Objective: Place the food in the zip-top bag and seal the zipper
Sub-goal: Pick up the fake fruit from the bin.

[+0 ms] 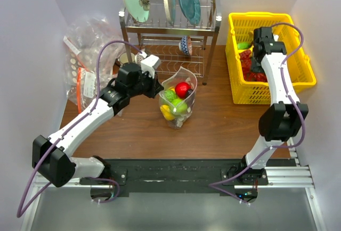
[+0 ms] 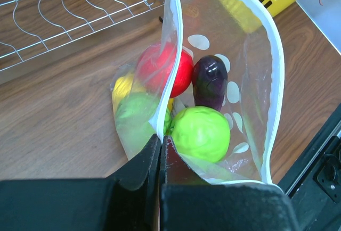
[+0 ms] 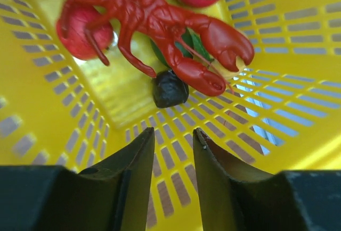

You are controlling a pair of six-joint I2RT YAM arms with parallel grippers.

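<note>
The clear dotted zip-top bag [image 1: 180,99] stands open at the table's middle. My left gripper [image 2: 161,137] is shut on its white zipper rim [image 2: 166,82] and holds the mouth open. Inside lie a red fruit [image 2: 162,71], a purple eggplant [image 2: 209,81], a green fruit [image 2: 201,133] and a yellow piece [image 2: 122,87]. My right gripper [image 3: 173,133] is open and empty inside the yellow basket [image 1: 298,66], above a red toy lobster [image 3: 160,18], red fruits [image 3: 82,29] and a small dark piece [image 3: 169,88].
A metal dish rack [image 1: 170,23] with plates stands behind the bag. A heap of clear bags [image 1: 85,55] with orange-red strips lies at the back left. The yellow basket fills the back right.
</note>
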